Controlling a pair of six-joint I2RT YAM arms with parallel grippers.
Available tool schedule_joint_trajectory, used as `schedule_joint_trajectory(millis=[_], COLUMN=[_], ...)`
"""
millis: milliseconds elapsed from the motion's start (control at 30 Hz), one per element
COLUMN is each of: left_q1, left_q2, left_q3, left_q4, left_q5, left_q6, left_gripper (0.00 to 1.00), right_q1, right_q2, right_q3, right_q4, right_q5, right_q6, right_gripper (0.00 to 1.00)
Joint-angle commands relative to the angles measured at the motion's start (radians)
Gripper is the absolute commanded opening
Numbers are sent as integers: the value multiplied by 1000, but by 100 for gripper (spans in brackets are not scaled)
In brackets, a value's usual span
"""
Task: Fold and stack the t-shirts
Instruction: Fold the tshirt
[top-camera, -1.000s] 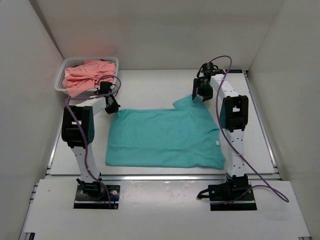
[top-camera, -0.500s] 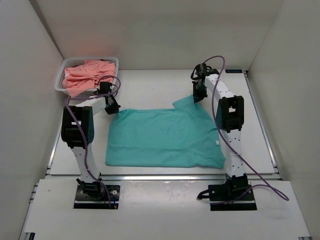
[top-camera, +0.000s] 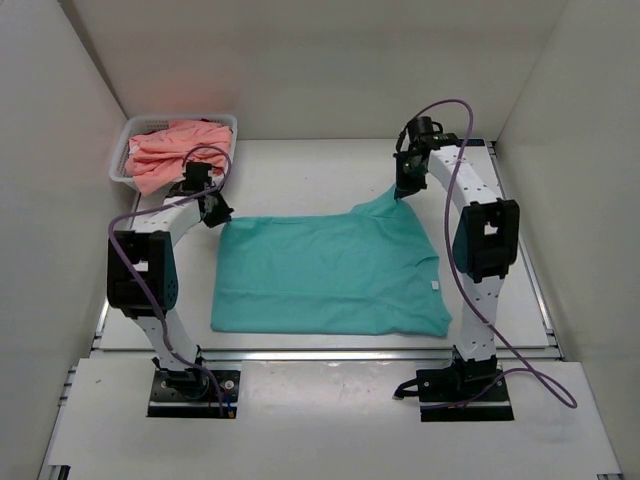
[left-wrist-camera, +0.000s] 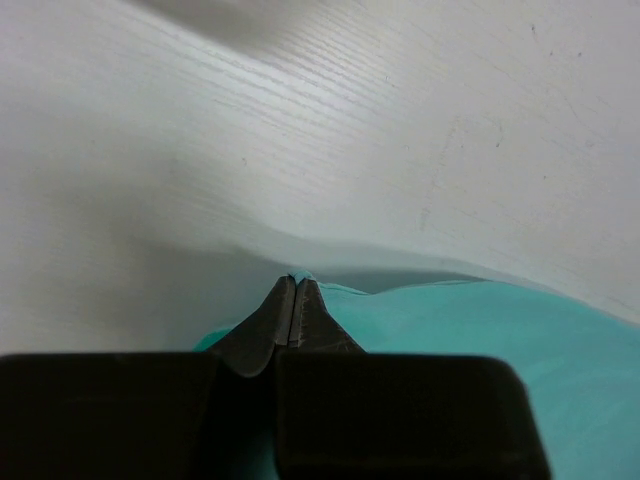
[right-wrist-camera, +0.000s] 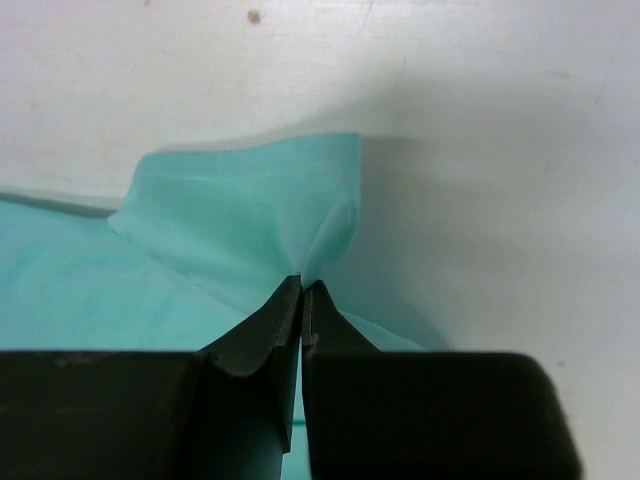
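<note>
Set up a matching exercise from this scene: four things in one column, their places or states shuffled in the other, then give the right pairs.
Column one
1. teal t-shirt
2. salmon-pink t-shirts
3. left pincer
4. right pincer

Column two
A. heaped in the white mesh basket
B. shut on the far right sleeve of the teal t-shirt
C. lying spread out in the middle
D. shut on the far left corner of the teal t-shirt

Pairs: 1-C, 2-A, 3-D, 4-B
</note>
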Motion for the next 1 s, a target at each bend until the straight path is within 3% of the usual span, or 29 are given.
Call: schedule_joint_trajectory(millis=[0,300,967], left_q1=[13,23,-42], left_q2=[-88,-275,-531], left_q3=[-42,-222,-501], left_q4=[15,32,-20], left_q5=[22,39,-28], left_q6=[24,53,86], left_gripper=[0,0,0], right_q1=[3,-12,-63], right_q2=[-126,-426,-798], right_q3=[-107,-608,-1032], right_q4=[65,248,310], right_q5=[-38,-118,-184], right_q6=[-11,-1,20], right_gripper=[1,0,0])
